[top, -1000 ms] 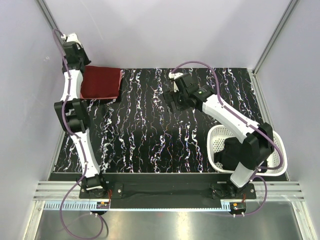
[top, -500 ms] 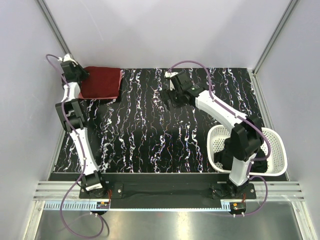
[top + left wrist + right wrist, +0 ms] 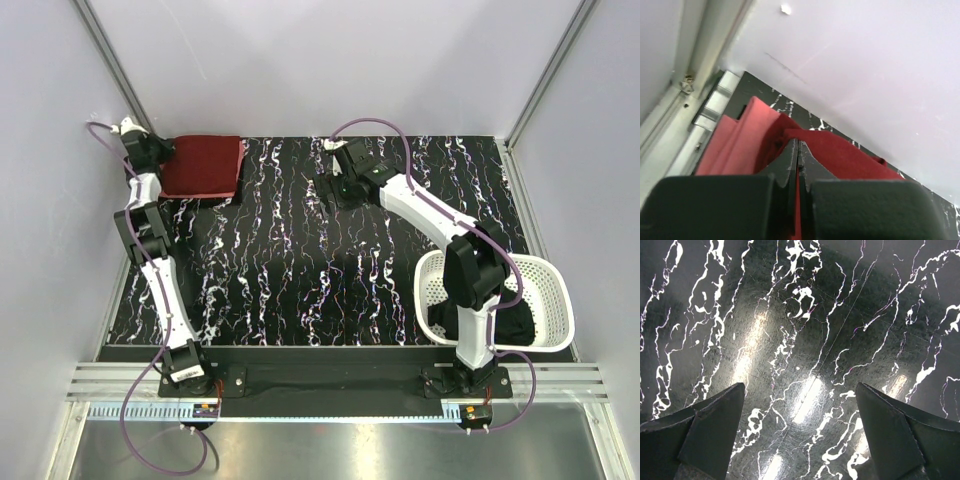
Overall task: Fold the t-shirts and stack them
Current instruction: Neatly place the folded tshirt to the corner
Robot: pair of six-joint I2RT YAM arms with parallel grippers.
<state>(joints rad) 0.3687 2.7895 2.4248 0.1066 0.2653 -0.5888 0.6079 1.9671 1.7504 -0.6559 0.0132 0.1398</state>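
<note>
Where the overhead view looks down on the black marbled tabletop (image 3: 290,280), a folded maroon t-shirt (image 3: 203,167) lies in the far left corner, with the left claw (image 3: 157,152) at its left edge. The right claw (image 3: 336,190) hangs over bare tabletop near the far middle, well apart from that shirt. A white basket (image 3: 562,290) at the near right holds a black t-shirt (image 3: 512,325). From the left wrist, the claw's fingers (image 3: 785,165) are pressed together, pinching a raised fold of the red cloth. From the right wrist, the claw stands wide open, its fingers (image 3: 710,430) holding nothing, with only marbled tabletop below.
</note>
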